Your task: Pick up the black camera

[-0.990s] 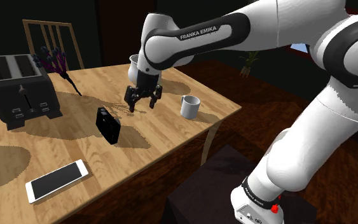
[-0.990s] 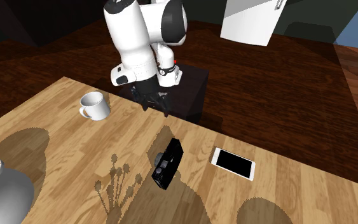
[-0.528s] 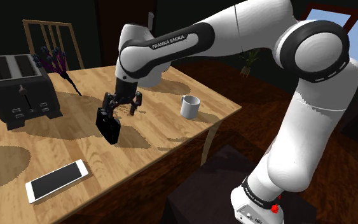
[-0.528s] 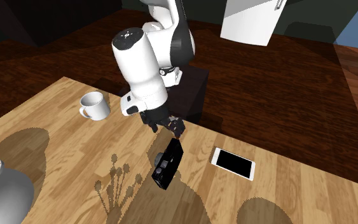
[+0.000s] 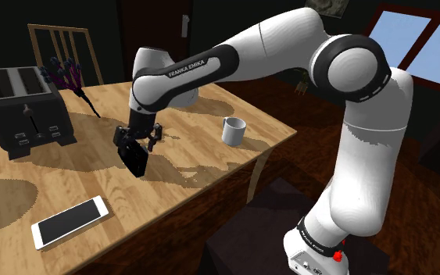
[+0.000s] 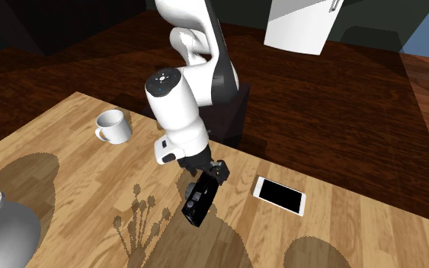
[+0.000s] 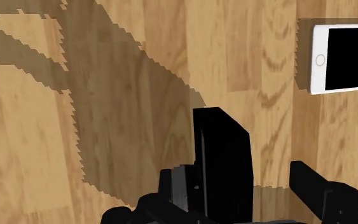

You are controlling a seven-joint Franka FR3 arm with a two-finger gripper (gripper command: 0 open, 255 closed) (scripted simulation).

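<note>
Wooden table (image 5: 69, 180) over dark plank floor (image 6: 342, 99) carries the black camera (image 5: 138, 162), straddled by the wide-open tool (image 5: 137, 142).

- "FRANKA EMIKA", the maker's brand, stands in white capital letters on the dark, rounded forearm segment (image 5: 183, 65) of the white robot arm in the shoulder view. The two words run in one line along the segment and slant upward toward that view's right.
- A short line of small white lettering stands on the dark ring (image 5: 313, 237) round the foot of the same arm, just above a small red mark (image 5: 338, 255), in the shoulder view. It runs along the ring and is too small to read with certainty.
</note>
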